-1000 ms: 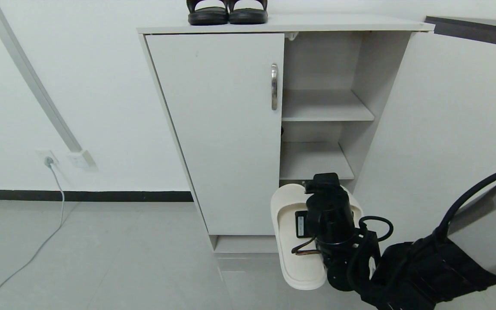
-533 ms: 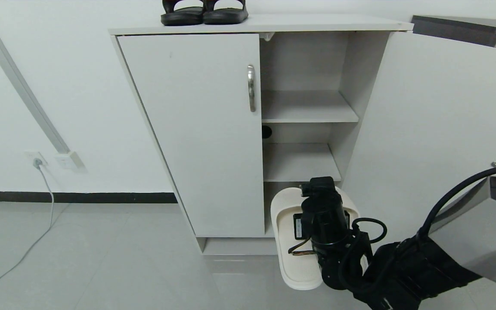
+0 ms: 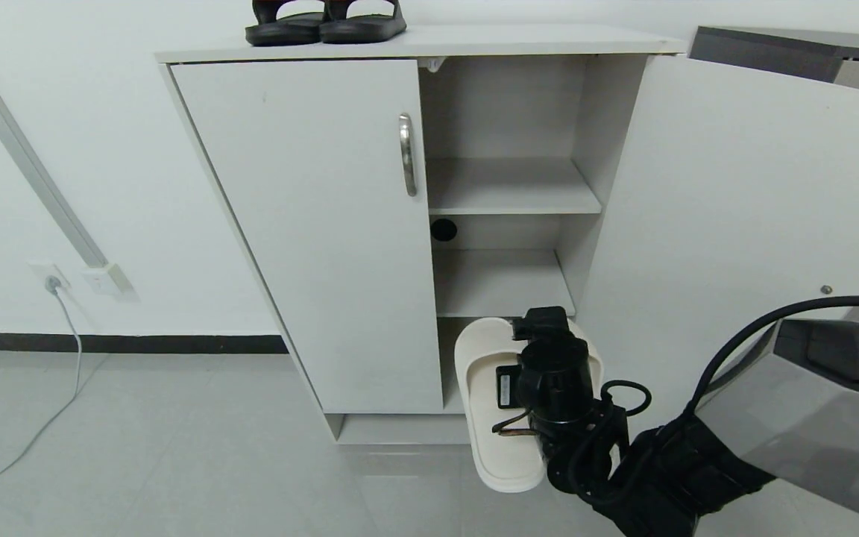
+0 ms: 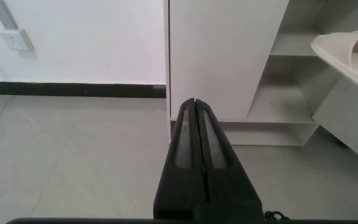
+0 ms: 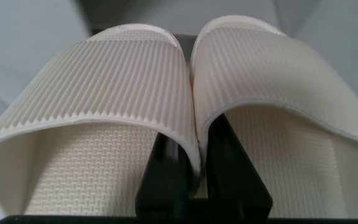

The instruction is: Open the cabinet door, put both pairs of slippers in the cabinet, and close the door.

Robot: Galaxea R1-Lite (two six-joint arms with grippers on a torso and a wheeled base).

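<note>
The pair of white slippers hangs at 5 o'clock in the head view, above the floor and in front of the cabinet. They lie side by side with footbeds up. Their long axis runs 6 to 12, with the toes at 12 toward the bottom compartment under the lower shelf. The right gripper has its fingers pinched on the slippers' two touching inner walls. The right door stands open at 3 o'clock; the left door is closed. The black slippers sit on the cabinet top at 11 o'clock. The left gripper hangs over the floor with its fingers pressed together, holding nothing.
</note>
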